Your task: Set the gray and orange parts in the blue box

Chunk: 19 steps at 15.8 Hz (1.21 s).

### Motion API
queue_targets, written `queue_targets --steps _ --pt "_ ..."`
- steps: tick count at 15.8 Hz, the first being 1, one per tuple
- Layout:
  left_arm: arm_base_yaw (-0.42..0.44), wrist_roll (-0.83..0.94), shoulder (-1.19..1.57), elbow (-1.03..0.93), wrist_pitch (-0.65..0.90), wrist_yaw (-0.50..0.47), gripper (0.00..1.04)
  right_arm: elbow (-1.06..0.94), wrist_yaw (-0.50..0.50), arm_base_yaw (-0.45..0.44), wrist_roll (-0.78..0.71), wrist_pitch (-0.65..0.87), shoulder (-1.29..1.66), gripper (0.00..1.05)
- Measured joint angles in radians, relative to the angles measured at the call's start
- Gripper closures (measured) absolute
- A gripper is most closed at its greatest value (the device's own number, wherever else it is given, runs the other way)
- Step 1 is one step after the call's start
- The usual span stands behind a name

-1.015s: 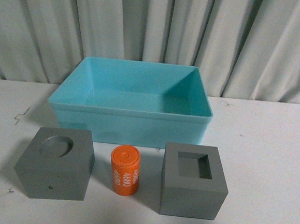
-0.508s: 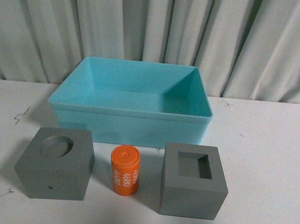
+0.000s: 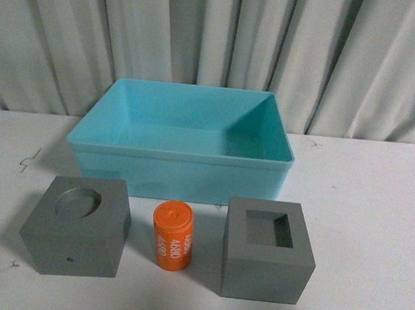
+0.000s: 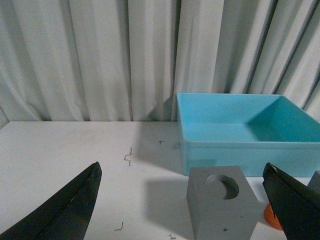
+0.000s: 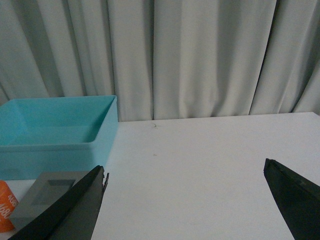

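The blue box stands empty at the middle back of the white table. In front of it sit a gray cube with a round recess, an upright orange cylinder with white digits, and a gray cube with a square recess. Neither arm shows in the front view. My left gripper is open, with the round-recess cube between and beyond its fingers, untouched. My right gripper is open over bare table, the square-recess cube and the orange cylinder off to one side.
Pale pleated curtains hang behind the table. A few small dark marks dot the white tabletop left of the box. The box also shows in the left wrist view, and the box in the right.
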Motion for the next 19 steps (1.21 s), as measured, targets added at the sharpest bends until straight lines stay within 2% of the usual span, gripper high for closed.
queue_targets --steps 2,3,4,6,7,8,9,12,16,19 --pt "0.0 0.0 0.0 0.0 0.0 0.0 0.07 0.0 0.0 0.0 0.0 0.0 0.0 0.06" --pt "0.0 0.0 0.0 0.0 0.0 0.0 0.07 0.022 0.033 0.01 0.026 -0.085 0.018 0.06" --pt "0.0 0.0 0.0 0.0 0.0 -0.002 0.07 0.113 0.132 0.033 0.11 -0.256 0.185 0.06" --pt "0.0 0.0 0.0 0.0 0.0 0.0 0.07 0.225 0.083 -0.076 0.174 -0.114 0.5 0.06" --pt "0.001 0.0 0.0 0.0 0.0 0.0 0.07 0.286 0.033 -0.097 0.171 -0.008 0.616 0.06" --pt "0.001 0.0 0.0 0.0 0.0 0.0 0.07 0.356 -0.01 -0.08 0.151 0.101 0.755 0.06" --pt "0.001 0.0 0.0 0.0 0.0 0.0 0.07 0.401 -0.024 -0.036 0.126 0.187 0.893 0.06" --pt "0.001 0.0 0.0 0.0 0.0 0.0 0.07 0.473 0.045 0.117 0.121 0.316 1.253 0.06" --pt "0.001 0.0 0.0 0.0 0.0 0.0 0.07 0.562 0.095 0.283 0.175 0.381 1.535 0.06" --pt "0.001 0.0 0.0 0.0 0.0 0.0 0.07 0.611 0.104 0.349 0.217 0.392 1.67 0.06"
